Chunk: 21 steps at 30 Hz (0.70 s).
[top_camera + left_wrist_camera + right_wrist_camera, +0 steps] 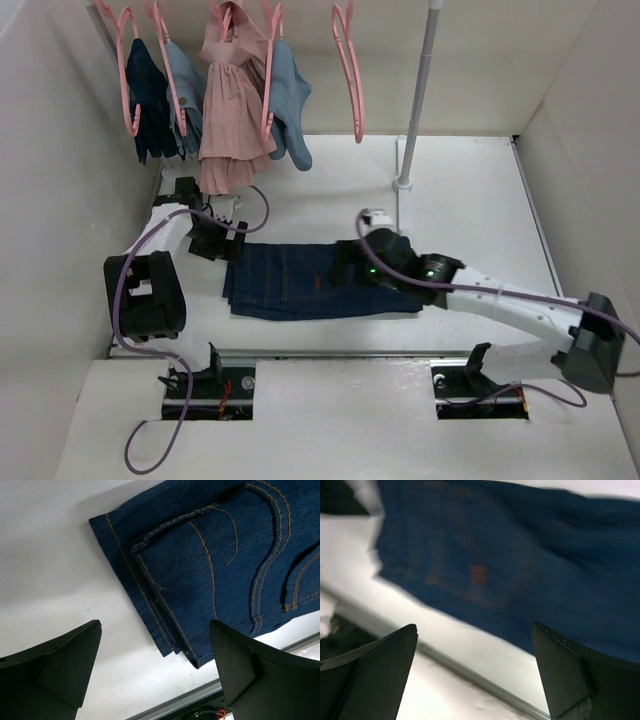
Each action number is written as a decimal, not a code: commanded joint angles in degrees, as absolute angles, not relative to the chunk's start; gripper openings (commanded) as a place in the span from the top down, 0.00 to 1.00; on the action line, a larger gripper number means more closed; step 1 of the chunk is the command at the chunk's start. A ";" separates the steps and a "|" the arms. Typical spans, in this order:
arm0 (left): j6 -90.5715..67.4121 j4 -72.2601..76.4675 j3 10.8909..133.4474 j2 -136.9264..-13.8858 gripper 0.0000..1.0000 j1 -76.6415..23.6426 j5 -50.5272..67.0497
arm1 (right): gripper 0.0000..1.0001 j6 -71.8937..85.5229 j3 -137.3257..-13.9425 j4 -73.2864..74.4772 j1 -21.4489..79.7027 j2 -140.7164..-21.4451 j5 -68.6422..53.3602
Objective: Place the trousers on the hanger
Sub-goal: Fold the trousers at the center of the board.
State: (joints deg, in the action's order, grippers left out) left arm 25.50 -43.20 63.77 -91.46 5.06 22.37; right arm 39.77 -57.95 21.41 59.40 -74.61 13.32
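Trousers (300,285) lie folded flat on the white table (470,200), mid-frame in the top view, long side running left to right. Dark navy denim with orange stitching.

Hanger (350,75) is pink and bare. It hangs at the back, right-most of the pink row and well apart from the trousers. Left of it, other hangers carry light blue garments (290,100), a pink dress (230,110) and a small dark navy garment (150,90). A white pole (418,100) stands on the table right of the bare hanger.

Left gripper (155,625) sits at the left end of the trousers, jaws spread wide, nothing between them. Its wrist view shows a folded corner with a pocket seam just past the fingers (55,665), with bare table to the left of the cloth.

Right gripper (475,626) is over the right part of the trousers, jaws also spread wide and holding nothing. Its wrist view is blurred: denim fills the upper part, with white table and a metal rail strip nearer the fingers (580,675). Cannot tell if either gripper touches the cloth.
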 commanded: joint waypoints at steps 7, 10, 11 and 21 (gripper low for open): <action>22.68 -40.53 62.14 -94.48 0.22 0.97 20.32 | 0.00 40.44 -40.52 15.39 28.41 -63.89 2.39; 22.15 -39.81 62.14 -96.41 0.29 0.44 20.30 | 0.00 34.12 -41.30 12.22 20.93 -69.33 -5.19; 22.15 -40.34 62.14 -96.42 0.29 0.44 21.78 | 0.00 32.27 -42.09 12.22 18.74 -71.09 -9.28; 26.37 -43.86 63.98 -94.75 0.20 0.44 29.00 | 0.00 25.93 -47.11 9.76 12.22 -85.24 -16.34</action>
State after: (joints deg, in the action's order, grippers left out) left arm 24.53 -41.23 62.87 -97.06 0.47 25.47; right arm 28.42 -45.15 14.59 13.61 -84.64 -12.32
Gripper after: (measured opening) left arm 0.795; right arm 0.999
